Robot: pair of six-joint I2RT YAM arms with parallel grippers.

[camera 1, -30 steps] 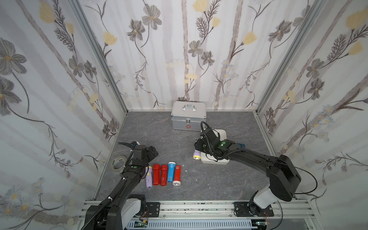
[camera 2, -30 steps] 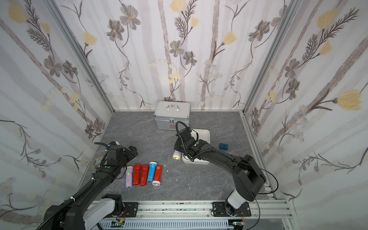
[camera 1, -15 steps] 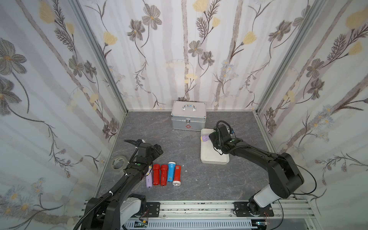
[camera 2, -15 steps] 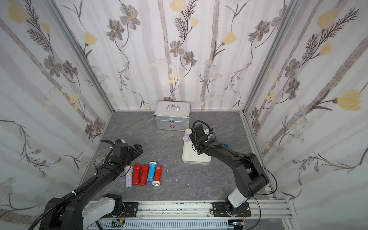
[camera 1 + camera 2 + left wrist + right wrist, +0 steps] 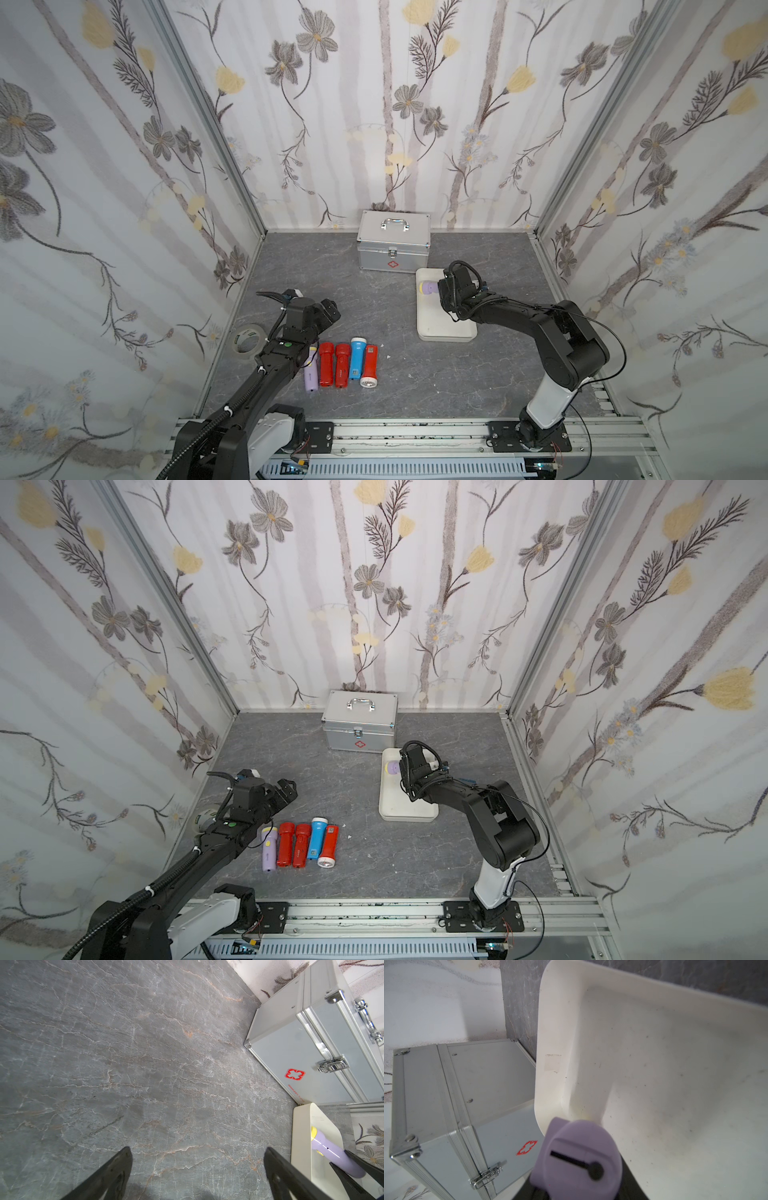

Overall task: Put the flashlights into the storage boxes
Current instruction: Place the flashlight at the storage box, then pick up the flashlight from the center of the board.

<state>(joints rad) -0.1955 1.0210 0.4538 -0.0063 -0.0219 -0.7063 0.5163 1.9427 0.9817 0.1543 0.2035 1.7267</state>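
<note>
My right gripper (image 5: 441, 289) is shut on a lilac flashlight (image 5: 428, 287) with yellow trim, held at the far end of the white storage box (image 5: 446, 328), its head pointing left. The right wrist view shows the flashlight's butt (image 5: 577, 1159) close up above the tray (image 5: 675, 1064). In the left wrist view two dark fingers (image 5: 340, 1169) clamp its body (image 5: 330, 1149). On the floor lie a lilac flashlight (image 5: 311, 372), two red ones (image 5: 326, 363), a blue one (image 5: 356, 358) and a red one with a white head (image 5: 370, 365). My left gripper (image 5: 332, 309) hangs open just behind that row, with nothing in it (image 5: 197, 1151).
A silver case (image 5: 392, 245) with a red cross stands at the back wall, right behind the tray's far end. A tape roll (image 5: 248, 338) lies by the left wall beside my left arm. Papered walls close in three sides.
My right gripper carried the lilac flashlight from the tray's near left edge to its far end. My left arm reached a little farther forward over the row.
</note>
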